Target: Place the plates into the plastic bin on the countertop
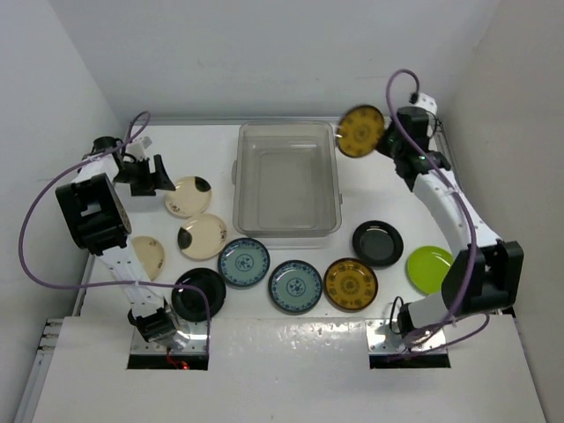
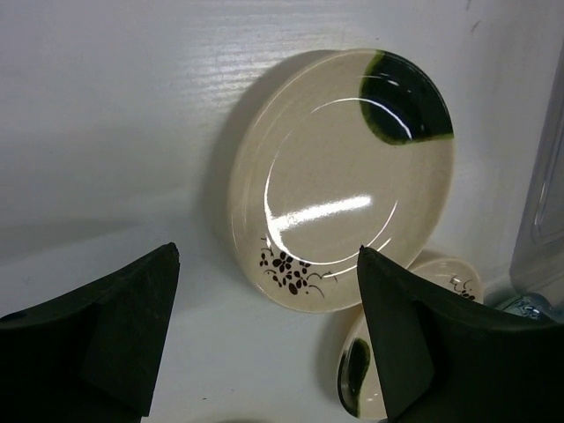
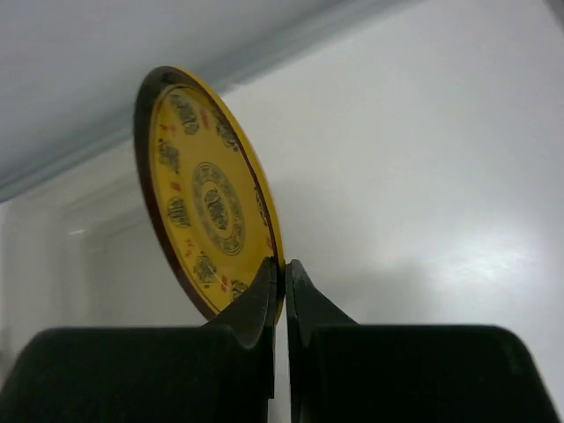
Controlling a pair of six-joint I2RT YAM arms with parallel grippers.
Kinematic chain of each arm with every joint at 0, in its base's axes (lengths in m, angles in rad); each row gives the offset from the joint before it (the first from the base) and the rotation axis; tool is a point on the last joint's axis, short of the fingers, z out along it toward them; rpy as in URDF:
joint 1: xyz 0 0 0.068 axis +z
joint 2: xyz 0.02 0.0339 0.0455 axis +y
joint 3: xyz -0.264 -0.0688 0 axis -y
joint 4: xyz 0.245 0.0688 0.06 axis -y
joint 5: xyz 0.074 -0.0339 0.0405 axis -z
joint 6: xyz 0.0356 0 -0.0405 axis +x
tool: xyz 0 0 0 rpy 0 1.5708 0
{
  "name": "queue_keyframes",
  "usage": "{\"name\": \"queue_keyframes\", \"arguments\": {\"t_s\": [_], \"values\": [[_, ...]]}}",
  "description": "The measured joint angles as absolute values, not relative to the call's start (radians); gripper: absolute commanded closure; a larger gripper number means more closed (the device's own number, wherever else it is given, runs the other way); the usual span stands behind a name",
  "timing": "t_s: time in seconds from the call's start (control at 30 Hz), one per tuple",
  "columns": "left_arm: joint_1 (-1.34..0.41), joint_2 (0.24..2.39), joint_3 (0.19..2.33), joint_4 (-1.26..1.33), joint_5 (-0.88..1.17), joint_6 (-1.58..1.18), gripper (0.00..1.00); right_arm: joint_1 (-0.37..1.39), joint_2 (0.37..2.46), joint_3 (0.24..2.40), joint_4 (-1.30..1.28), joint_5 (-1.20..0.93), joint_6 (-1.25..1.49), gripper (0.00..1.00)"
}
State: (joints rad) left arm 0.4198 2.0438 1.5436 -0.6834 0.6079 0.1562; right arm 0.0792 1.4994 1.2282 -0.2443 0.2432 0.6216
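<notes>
The clear plastic bin (image 1: 286,126) stands at the back middle of the white countertop (image 1: 388,194) and holds nothing. My right gripper (image 1: 385,141) is shut on the rim of an amber-yellow plate (image 1: 361,130), holding it on edge in the air just right of the bin; the right wrist view shows the gripper (image 3: 284,264) and the plate (image 3: 207,189). My left gripper (image 1: 159,176) is open and empty, just left of a cream plate with a dark spot (image 1: 188,196). In the left wrist view that plate (image 2: 344,176) lies beyond the gripper (image 2: 269,256).
On the countertop lie two more cream plates (image 1: 203,236) (image 1: 146,256), two blue-green plates (image 1: 244,263) (image 1: 295,286), an amber plate (image 1: 350,284), two black plates (image 1: 198,293) (image 1: 377,243) and a lime green plate (image 1: 429,269). White walls close in the sides and back.
</notes>
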Motion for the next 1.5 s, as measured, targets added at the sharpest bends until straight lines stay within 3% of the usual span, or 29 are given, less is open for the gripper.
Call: {"name": "queue_keyframes", "arguments": {"t_s": [0.23, 0.53, 0.57, 0.6, 0.67, 0.7, 0.8, 0.83, 0.9, 1.07, 1.2, 1.33, 1.5], "values": [[0.398, 2.067, 1.536, -0.682, 0.564, 0.145, 0.21, 0.362, 1.592, 1.317, -0.142, 0.181, 0.629, 1.0], [0.38, 2.115, 1.55, -0.67, 0.56, 0.126, 0.27, 0.424, 1.954, 1.343, -0.274, 0.048, 0.665, 1.0], [0.378, 2.119, 1.553, -0.669, 0.559, 0.123, 0.29, 0.422, 1.974, 1.359, -0.295, 0.025, 0.665, 0.95], [0.376, 2.125, 1.558, -0.668, 0.558, 0.12, 0.34, 0.42, 1.997, 1.389, -0.312, 0.006, 0.666, 0.8], [0.374, 2.136, 1.568, -0.664, 0.558, 0.11, 0.4, 0.418, 2.039, 1.454, -0.332, -0.028, 0.663, 0.62], [0.374, 2.146, 1.578, -0.664, 0.559, 0.105, 0.44, 0.418, 2.05, 1.478, -0.337, -0.044, 0.659, 0.43], [0.374, 2.177, 1.611, -0.673, 0.564, 0.088, 0.62, 0.419, 2.056, 1.511, -0.343, -0.084, 0.648, 0.25], [0.374, 2.187, 1.621, -0.675, 0.569, 0.084, 0.77, 0.419, 2.054, 1.514, -0.343, -0.093, 0.643, 0.18], [0.374, 2.209, 1.641, -0.681, 0.572, 0.078, 0.97, 0.418, 2.052, 1.515, -0.35, -0.112, 0.632, 0.13], [0.381, 2.265, 1.731, -0.728, 0.627, 0.039, 1.0, 0.408, 1.997, 1.515, -0.403, -0.148, 0.604, 0.07], [0.383, 2.295, 1.9, -0.77, 0.614, 0.013, 1.0, 0.335, 1.816, 1.463, -0.418, -0.216, 0.613, 0.07], [0.364, 2.23, 2.06, -0.734, 0.542, 0.009, 1.0, 0.141, 1.523, 1.276, -0.39, -0.251, 0.659, 0.07], [0.262, 2.004, 2.104, -0.673, 0.504, -0.012, 1.0, -0.141, 1.256, 1.007, -0.455, -0.138, 0.705, 0.12]]}}
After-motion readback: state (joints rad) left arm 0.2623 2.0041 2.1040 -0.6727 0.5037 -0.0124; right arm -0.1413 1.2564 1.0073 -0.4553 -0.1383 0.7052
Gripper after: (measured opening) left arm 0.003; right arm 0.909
